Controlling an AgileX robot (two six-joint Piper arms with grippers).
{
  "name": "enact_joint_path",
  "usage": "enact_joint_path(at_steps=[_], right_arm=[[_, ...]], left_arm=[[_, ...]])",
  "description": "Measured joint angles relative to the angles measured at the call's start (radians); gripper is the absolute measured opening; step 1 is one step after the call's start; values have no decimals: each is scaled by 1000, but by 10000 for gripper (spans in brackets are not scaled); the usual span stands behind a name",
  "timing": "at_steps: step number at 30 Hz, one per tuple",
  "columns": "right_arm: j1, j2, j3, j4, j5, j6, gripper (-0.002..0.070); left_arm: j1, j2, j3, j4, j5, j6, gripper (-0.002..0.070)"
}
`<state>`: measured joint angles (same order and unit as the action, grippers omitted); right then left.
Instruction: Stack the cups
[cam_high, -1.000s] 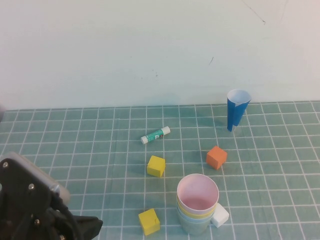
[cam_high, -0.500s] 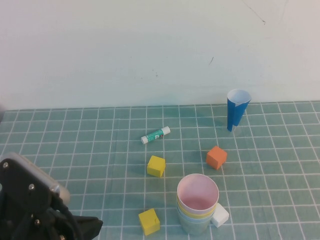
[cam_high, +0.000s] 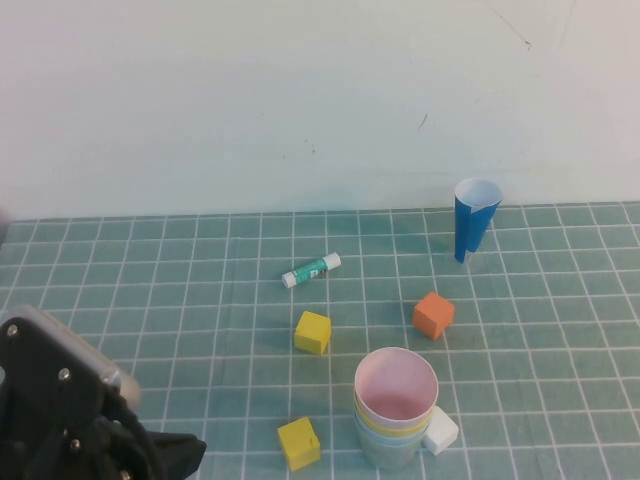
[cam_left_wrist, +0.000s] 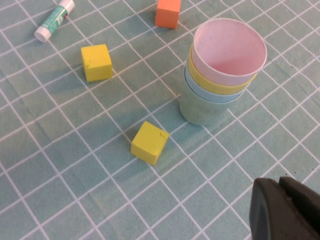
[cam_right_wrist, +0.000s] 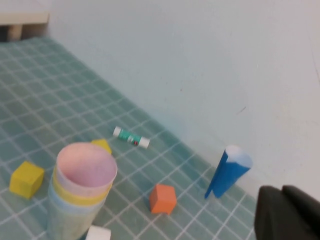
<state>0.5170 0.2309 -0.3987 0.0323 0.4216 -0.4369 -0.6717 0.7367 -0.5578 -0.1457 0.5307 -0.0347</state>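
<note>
The cups stand nested in one upright stack near the front of the green grid mat: pink on top, then yellow, light blue, and green at the bottom. The same stack shows in the left wrist view and the right wrist view. My left gripper is shut and empty, held above the mat to the front left of the stack; its arm fills the lower left corner of the high view. My right gripper is shut and empty, raised well clear of the stack, and lies outside the high view.
Two yellow cubes lie left of the stack. A white cube touches its right side and an orange cube sits behind it. A glue stick and a dark blue paper cone are farther back, near the wall.
</note>
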Motion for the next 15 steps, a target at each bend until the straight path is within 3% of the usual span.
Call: enact_joint_path(at_steps=[8,15], right_arm=[[-15,-23,248,71,-285,18,-1],[-228,-204,397,85,-274,27,-1]], left_arm=[[0,0,0,0,0,0,-2],[0,0,0,0,0,0,-2]])
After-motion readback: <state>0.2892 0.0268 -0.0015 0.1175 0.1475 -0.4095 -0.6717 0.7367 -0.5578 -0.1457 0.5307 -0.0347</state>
